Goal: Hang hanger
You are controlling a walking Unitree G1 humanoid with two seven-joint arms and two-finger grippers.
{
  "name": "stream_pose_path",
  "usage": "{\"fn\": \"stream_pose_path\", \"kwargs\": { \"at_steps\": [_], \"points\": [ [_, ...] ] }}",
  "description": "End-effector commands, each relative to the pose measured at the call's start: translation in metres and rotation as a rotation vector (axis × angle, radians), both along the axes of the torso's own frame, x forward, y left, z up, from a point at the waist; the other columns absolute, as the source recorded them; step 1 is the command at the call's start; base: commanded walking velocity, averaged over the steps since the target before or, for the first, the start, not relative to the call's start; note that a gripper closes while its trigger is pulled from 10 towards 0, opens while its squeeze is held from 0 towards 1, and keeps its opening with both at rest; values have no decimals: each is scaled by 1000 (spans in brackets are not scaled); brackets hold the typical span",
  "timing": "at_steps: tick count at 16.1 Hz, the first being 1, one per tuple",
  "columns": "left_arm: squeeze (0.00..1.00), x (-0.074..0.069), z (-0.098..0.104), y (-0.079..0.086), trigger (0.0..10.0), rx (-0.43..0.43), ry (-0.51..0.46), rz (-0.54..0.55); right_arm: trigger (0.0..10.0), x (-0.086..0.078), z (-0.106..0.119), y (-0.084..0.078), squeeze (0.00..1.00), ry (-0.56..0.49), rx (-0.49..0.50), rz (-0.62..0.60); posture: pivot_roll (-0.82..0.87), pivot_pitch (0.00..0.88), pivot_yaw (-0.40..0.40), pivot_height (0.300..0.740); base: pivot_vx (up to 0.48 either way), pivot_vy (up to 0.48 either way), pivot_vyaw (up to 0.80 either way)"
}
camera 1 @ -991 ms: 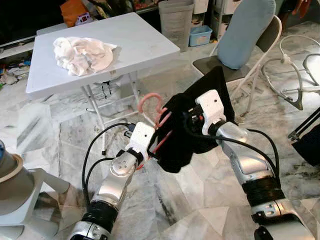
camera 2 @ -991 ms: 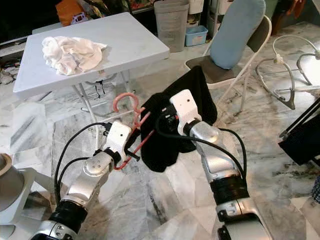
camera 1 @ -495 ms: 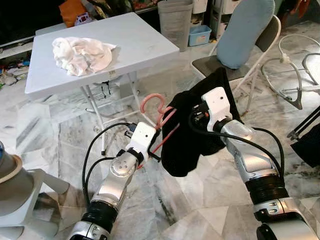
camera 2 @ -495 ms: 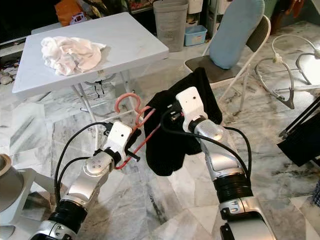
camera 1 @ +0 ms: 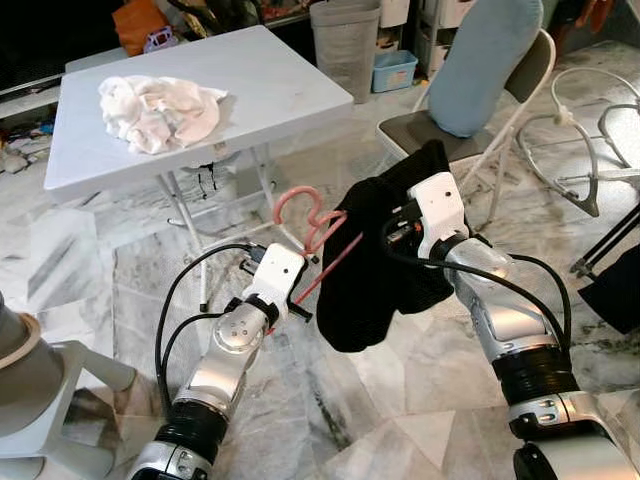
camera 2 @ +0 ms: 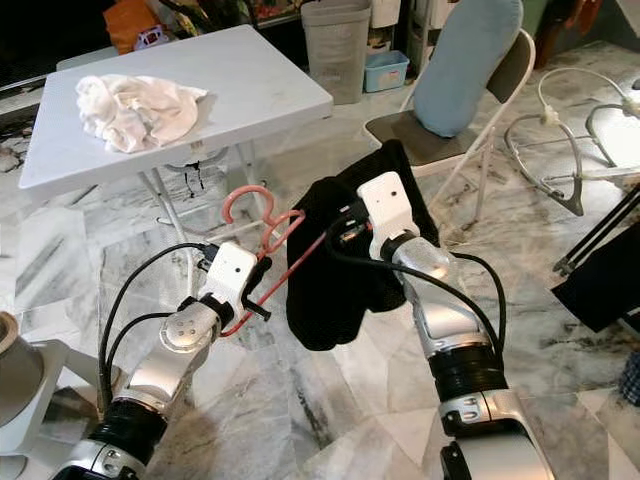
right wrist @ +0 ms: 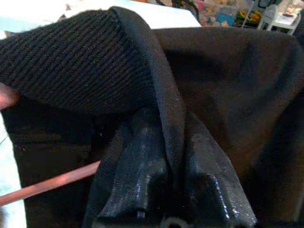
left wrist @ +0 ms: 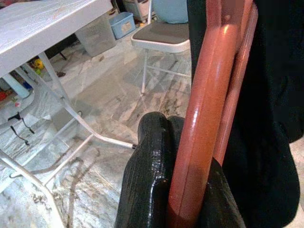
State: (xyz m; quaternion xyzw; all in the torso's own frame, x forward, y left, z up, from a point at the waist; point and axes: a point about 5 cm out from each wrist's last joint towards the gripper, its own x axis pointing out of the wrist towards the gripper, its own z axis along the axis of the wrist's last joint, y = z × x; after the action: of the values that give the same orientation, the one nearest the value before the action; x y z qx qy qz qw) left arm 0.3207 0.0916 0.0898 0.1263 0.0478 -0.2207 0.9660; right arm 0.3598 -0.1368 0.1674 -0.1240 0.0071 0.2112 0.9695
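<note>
Held at the same height as a second before, and carried slightly toward the white desk [camera 1: 290, 85]. Left pincer [left wrist: 178, 190] clamped on the pink hanger [camera 1: 318, 238], hook up and free, probably to keep it level. Right pincer [right wrist: 166, 187] closed on a ribbed edge of the black garment [camera 1: 375, 270], seemingly to spread it over the hanger. Both held mid-air above the marble floor [camera 1: 400, 400], hanger not yet hung. White cloth [camera 1: 160, 105] heaped on the desk.
</note>
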Motion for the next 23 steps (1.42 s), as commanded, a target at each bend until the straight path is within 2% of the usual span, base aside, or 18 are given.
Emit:
{"fn": "stream_pose_path", "kwargs": {
  "at_steps": [1,4,6,7,11,13,16,20,21,23],
  "points": [
    [0,2,9,7,0,-14,-42,31,0,3,6,-2,0,-15,13,-16,-122,43,86,740,0,0,0],
    [0,-1,5,11,0,13,-37,33,0,7,12,-5,0,-35,27,-39,-119,35,83,740,0,0,0],
    [0,-11,-10,32,0,81,15,73,0,14,26,-14,0,-106,41,-117,-119,35,83,740,0,0,0],
    [0,-15,-14,35,0,91,28,71,0,16,28,-16,0,-117,42,-138,-115,32,81,740,0,0,0],
    [0,-45,-22,40,0,163,37,-37,0,27,36,-35,0,-152,17,-300,-99,31,76,740,0,0,0],
    [0,-66,-22,42,0,203,28,-94,0,30,35,-39,0,-158,-3,-351,-88,31,74,740,0,0,0],
    [0,-89,-22,48,0,225,50,-113,0,32,30,-43,0,-152,-19,-397,-83,32,73,740,0,0,0],
    [0,-109,-30,57,0,294,85,-152,0,32,22,-62,0,-142,-49,-513,-70,32,70,740,0,0,0],
    [0,-110,-31,58,0,307,113,-152,0,31,30,-66,0,-196,-25,-530,-71,32,70,740,0,0,0],
    [0,-104,-34,64,0,299,183,-98,0,30,57,-58,0,-363,5,-486,-71,31,74,740,0,0,0]
  ]
}}
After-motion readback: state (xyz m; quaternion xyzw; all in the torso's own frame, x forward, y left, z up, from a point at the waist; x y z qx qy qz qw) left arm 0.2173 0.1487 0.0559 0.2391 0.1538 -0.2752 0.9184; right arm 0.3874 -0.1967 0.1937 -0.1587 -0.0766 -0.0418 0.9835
